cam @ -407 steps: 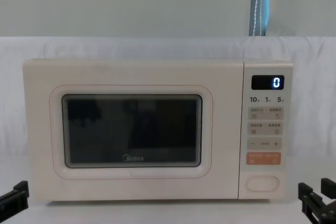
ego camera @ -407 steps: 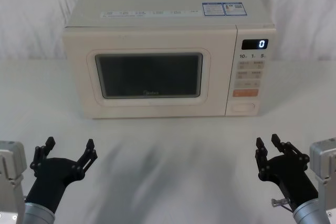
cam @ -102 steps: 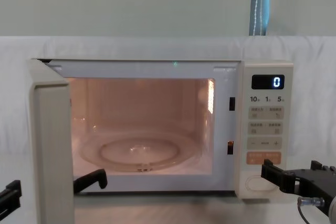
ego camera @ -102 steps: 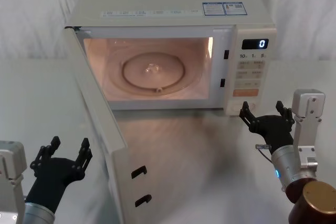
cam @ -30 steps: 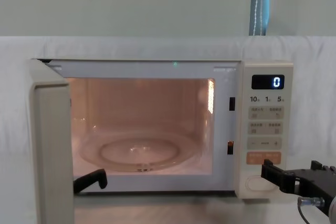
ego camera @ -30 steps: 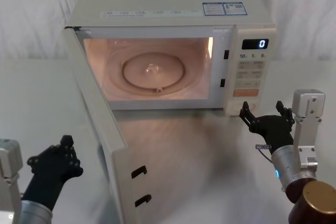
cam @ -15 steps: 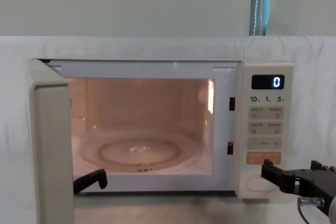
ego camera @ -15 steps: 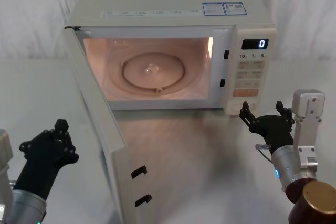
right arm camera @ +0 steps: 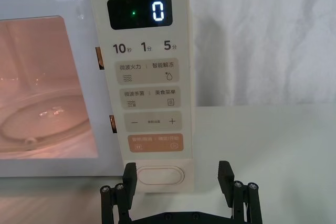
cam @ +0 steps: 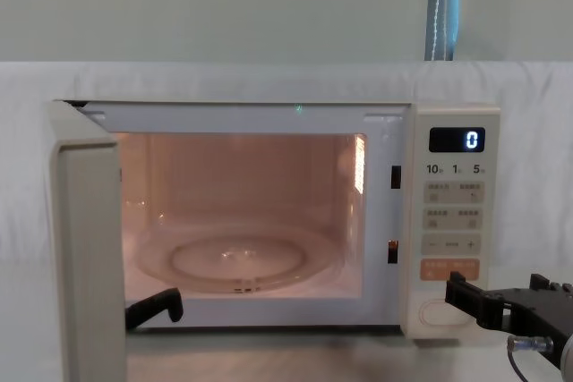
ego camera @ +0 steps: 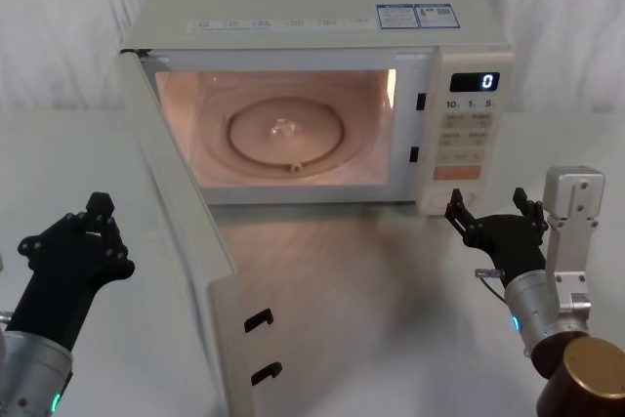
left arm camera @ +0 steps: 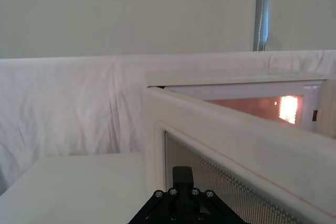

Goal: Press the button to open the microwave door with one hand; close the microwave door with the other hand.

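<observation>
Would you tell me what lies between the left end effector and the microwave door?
Nothing: in the head view, bare white table separates the left end effector from the open microwave door.

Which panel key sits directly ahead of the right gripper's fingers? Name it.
The button: the wide, unmarked cream oval at the very bottom of the control panel. The open right gripper frames it, while the orange key and beige keys sit higher up.

— How does the microwave door stand?
— Swung wide open on its left hinge, cream, edge-on toward the robot, two black latch hooks showing.
— And the button?
— A wide cream oval, unmarked, lowest on the panel, under the orange key.
</observation>
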